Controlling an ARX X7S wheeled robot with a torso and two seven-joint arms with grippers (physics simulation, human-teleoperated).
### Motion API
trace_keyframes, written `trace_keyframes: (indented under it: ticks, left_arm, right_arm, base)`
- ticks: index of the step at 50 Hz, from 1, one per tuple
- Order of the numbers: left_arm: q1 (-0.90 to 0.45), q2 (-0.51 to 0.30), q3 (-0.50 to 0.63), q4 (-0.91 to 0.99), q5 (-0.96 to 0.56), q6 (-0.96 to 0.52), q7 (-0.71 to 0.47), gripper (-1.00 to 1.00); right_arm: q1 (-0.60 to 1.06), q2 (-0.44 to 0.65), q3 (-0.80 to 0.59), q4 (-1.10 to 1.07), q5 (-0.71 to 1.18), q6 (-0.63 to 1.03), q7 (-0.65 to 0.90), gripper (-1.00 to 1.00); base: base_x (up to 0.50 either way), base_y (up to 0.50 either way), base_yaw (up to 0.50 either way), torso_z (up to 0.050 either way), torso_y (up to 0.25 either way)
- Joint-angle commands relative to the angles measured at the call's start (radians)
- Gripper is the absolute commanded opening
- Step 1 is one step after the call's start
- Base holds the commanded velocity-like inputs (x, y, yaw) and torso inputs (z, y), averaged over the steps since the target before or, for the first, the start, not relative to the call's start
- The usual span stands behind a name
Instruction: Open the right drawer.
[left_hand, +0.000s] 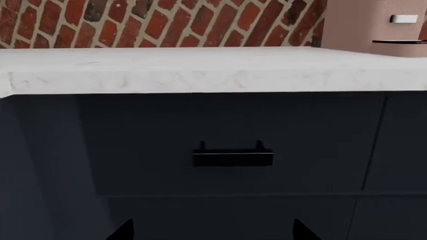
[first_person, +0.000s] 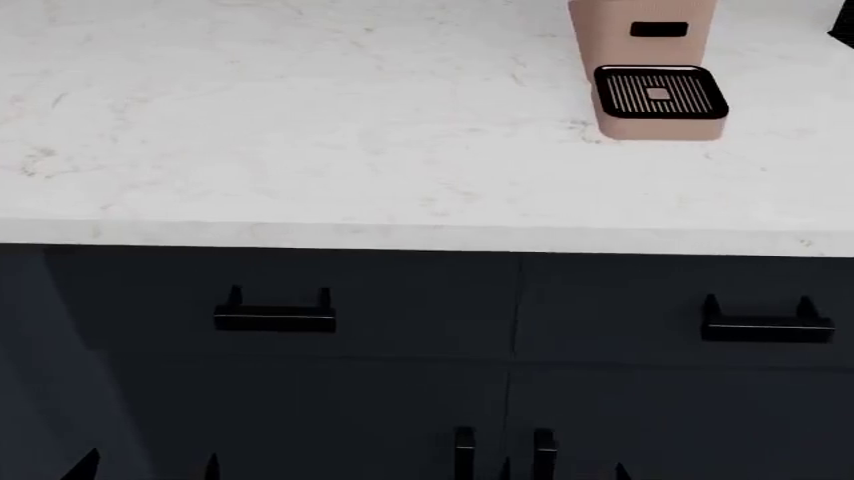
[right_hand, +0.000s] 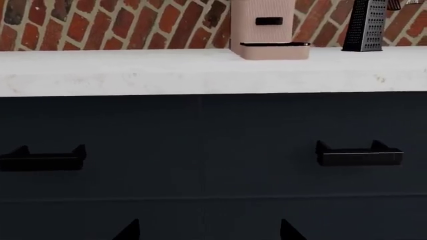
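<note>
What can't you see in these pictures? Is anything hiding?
- Inside the right drawer: hidden in every view, its front is flush and closed.
- Left gripper and right gripper: only dark fingertips show at the wrist views' edges.
- Cabinet doors: head view's bottom edge cuts them off.
- Pink machine: its top is cropped in the head view.

Counter (first_person: 267, 120): runs above both drawers, against the brick wall (right_hand: 133, 22).
Right drawer (first_person: 627, 310): under the counter, right of the left drawer (first_person: 400, 305); the two fronts meet edge to edge.
Cabinet doors (first_person: 334, 420): below the drawers.
Coffee machine (first_person: 650, 70): on the counter, above the right drawer.
Grater (right_hand: 368, 25): on the counter, right of the coffee machine.
</note>
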Motion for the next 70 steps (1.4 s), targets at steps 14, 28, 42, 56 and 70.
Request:
trace_keyframes:
  ticks: [14,28,42,56,70]
  left_arm:
    - [-0.005,-0.026,0.035,-0.007,-0.019,0.002,-0.032,1.00]
    - [-0.003,-0.038,0.048,0.009,-0.028,-0.003,-0.050,1.00]
    - [-0.009,-0.048,0.059,-0.003,-0.038,0.008,-0.061,1.00]
    - [-0.009,-0.057,0.072,-0.004,-0.044,0.011,-0.071,1.00]
    - [-0.007,-0.066,0.084,0.002,-0.040,0.019,-0.088,1.00]
  right_arm:
    - [0.005,0.026,-0.028,0.005,0.036,-0.001,0.031,1.00]
    - [0.006,0.039,-0.044,-0.002,0.048,0.011,0.048,1.00]
    - [0.013,0.049,-0.059,0.019,0.057,0.005,0.058,1.00]
    - [0.011,0.059,-0.071,0.003,0.068,0.013,0.070,1.00]
    - [0.016,0.066,-0.081,0.020,0.079,-0.001,0.075,1.00]
  base:
    - [0.00,-0.11,0.00,0.000,0.000]
    - [0.00,-0.11,0.00,0.000,0.000]
    - [0.00,-0.11,0.00,0.000,0.000]
    - [0.00,-0.13,0.00,0.000,0.000]
    - [0.00,-0.15,0.00,0.000,0.000]
